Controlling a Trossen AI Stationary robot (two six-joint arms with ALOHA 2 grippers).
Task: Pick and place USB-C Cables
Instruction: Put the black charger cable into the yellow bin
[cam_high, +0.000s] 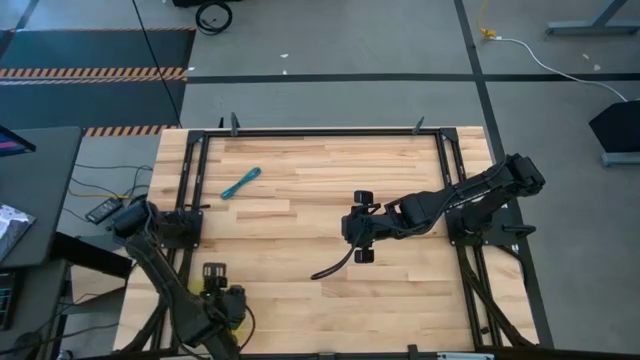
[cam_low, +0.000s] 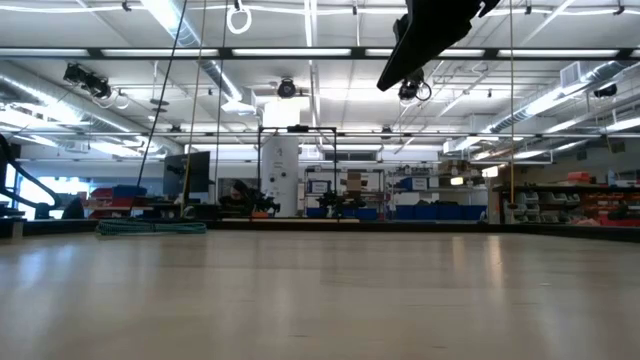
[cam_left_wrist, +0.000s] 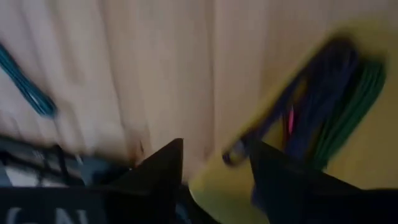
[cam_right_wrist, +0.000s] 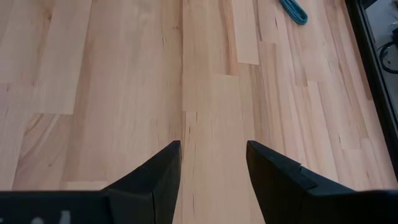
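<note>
A teal USB-C cable (cam_high: 241, 183) lies flat on the wooden table toward its far left, and shows in the right wrist view (cam_right_wrist: 293, 10), the left wrist view (cam_left_wrist: 25, 84) and the low view (cam_low: 150, 227). Blue-purple (cam_left_wrist: 323, 93), green (cam_left_wrist: 354, 106) and red (cam_left_wrist: 290, 119) cables lie together on a yellow tray (cam_left_wrist: 373, 155). My left gripper (cam_left_wrist: 214, 146) is open over that tray's edge, at the table's near left (cam_high: 222, 290). My right gripper (cam_high: 358, 228) is open above the table's middle (cam_right_wrist: 213, 152), holding nothing.
A black metal frame (cam_high: 320, 131) runs around the table's far and side edges. A short black wire (cam_high: 332, 268) loops out from my right arm above the table. Bare wood (cam_high: 300, 230) lies between the two grippers. In the high view my left arm hides most of the yellow tray.
</note>
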